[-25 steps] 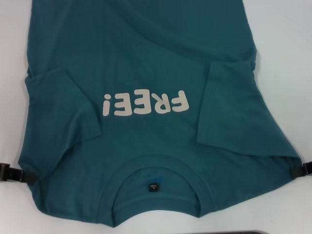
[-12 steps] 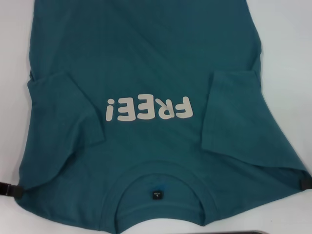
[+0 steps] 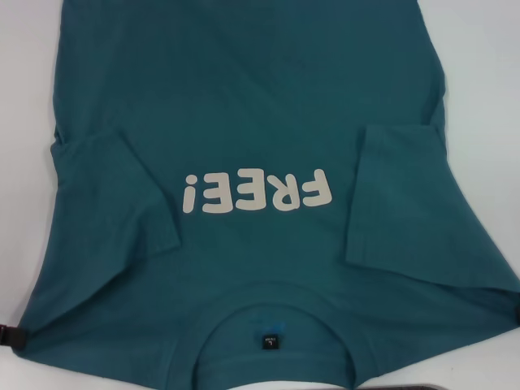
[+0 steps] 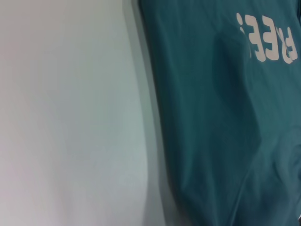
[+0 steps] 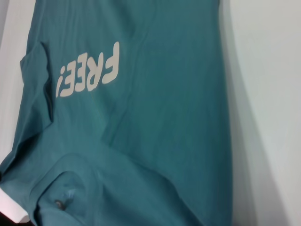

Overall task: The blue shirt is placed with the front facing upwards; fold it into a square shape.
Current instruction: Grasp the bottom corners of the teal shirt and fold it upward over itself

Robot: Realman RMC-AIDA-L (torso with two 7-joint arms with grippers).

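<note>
The blue shirt (image 3: 244,97) lies front up on the white table (image 3: 24,122), its off-white "FREE!" print (image 3: 258,192) upside down to me. The collar (image 3: 276,294) and black neck label (image 3: 270,343) sit near the front edge. Both sleeves (image 3: 114,195) (image 3: 402,195) are folded inward over the chest. My left gripper (image 3: 10,337) holds the left shoulder corner at the picture's left edge. Only a sliver of my right gripper (image 3: 517,315) shows at the right shoulder corner. The wrist views show the shirt (image 4: 211,117) (image 5: 164,117) from the sides, without fingers.
Bare white table surface (image 4: 70,117) flanks the shirt on both sides (image 5: 268,94). A dark rounded edge (image 3: 439,387) shows at the very front of the head view, just below the collar.
The whole shirt has slid toward me, print and collar moving down the head view. Both grippers have moved with the shoulder corners, outward and nearer, now almost out of the picture.
</note>
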